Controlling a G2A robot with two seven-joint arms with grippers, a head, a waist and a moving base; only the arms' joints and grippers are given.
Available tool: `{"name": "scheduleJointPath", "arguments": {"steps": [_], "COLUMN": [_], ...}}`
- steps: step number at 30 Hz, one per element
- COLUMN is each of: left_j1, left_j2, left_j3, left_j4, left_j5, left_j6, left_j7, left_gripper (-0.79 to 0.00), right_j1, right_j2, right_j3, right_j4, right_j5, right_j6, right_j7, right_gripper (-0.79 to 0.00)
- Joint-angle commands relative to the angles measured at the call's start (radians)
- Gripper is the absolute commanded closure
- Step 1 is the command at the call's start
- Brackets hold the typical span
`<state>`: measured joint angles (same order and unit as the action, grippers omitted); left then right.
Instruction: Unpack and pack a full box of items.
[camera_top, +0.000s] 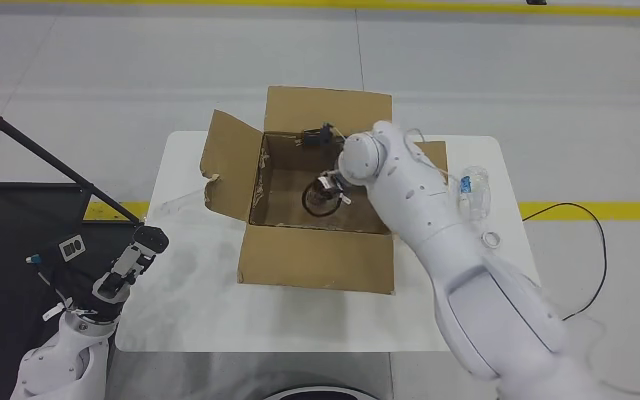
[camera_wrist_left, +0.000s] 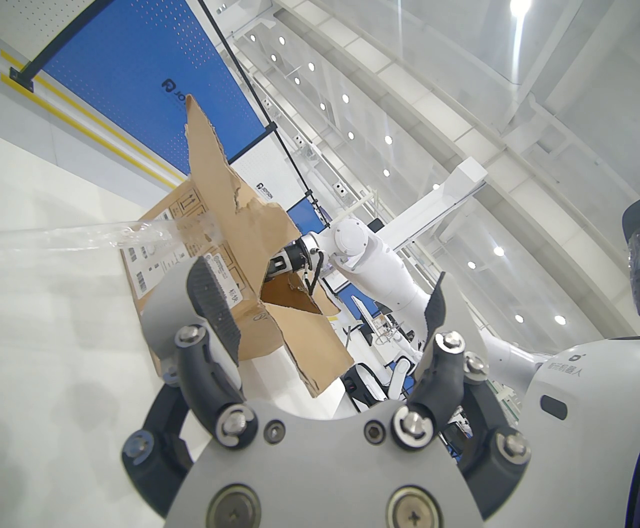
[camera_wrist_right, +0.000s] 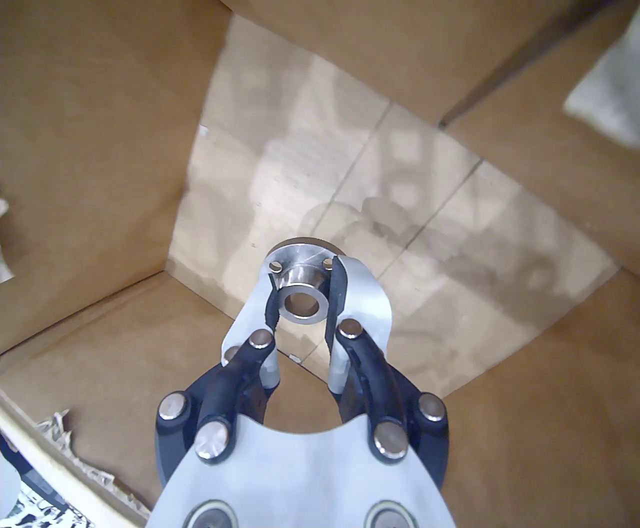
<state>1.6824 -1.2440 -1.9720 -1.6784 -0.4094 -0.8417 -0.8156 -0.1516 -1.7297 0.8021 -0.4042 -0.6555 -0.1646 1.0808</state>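
Right gripper (camera_wrist_right: 302, 295): clamped on metal hub (camera_wrist_right: 303, 305) neck, inside box (camera_top: 315, 258).
Hub axis: along the gripper, flange toward box floor.
Left gripper (camera_wrist_left: 320, 285): spread, empty; box at 3 o'clock, top view.

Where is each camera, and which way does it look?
Top view: above the arms, looking down at the table and open cardboard box; both arms show.
Left wrist view: on the left wrist, looking up past the open left gripper at the box's outside and the ceiling.
Right wrist view: on the right wrist inside the box, looking down at its floor; the right gripper holds a metal part.
Shared: top and left wrist views show the right arm in the box.
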Motion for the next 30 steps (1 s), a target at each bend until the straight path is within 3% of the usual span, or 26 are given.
{"name": "scheduleJointPath", "arguments": {"steps": [1, 7, 18, 30], "left_j1": [0.000, 0.000, 0.000, 0.000], "left_j2": [0.000, 0.000, 0.000, 0.000], "left_j3": [0.000, 0.000, 0.000, 0.000], "left_j4": [0.000, 0.000, 0.000, 0.000], "left_j5": [0.000, 0.000, 0.000, 0.000], "left_j6": [0.000, 0.000, 0.000, 0.000], "left_j7": [0.000, 0.000, 0.000, 0.000], "left_gripper": [-0.785, -0.785, -0.785, -0.785], "right_j1": [-0.012, -0.107, -0.419, -0.622], "right_j2": [0.019, 0.092, 0.220, 0.291], "right_j3": [0.019, 0.102, 0.330, 0.550], "right_j4": [-0.037, -0.250, -0.805, -1.041], "right_j5": [-0.001, -0.019, -0.030, 0.172], "right_j6": [-0.031, -0.097, -0.197, -0.418], "right_j7": [-0.005, 0.013, 0.141, 0.083], "right_gripper": [0.000, 0.000, 0.000, 0.000]}}
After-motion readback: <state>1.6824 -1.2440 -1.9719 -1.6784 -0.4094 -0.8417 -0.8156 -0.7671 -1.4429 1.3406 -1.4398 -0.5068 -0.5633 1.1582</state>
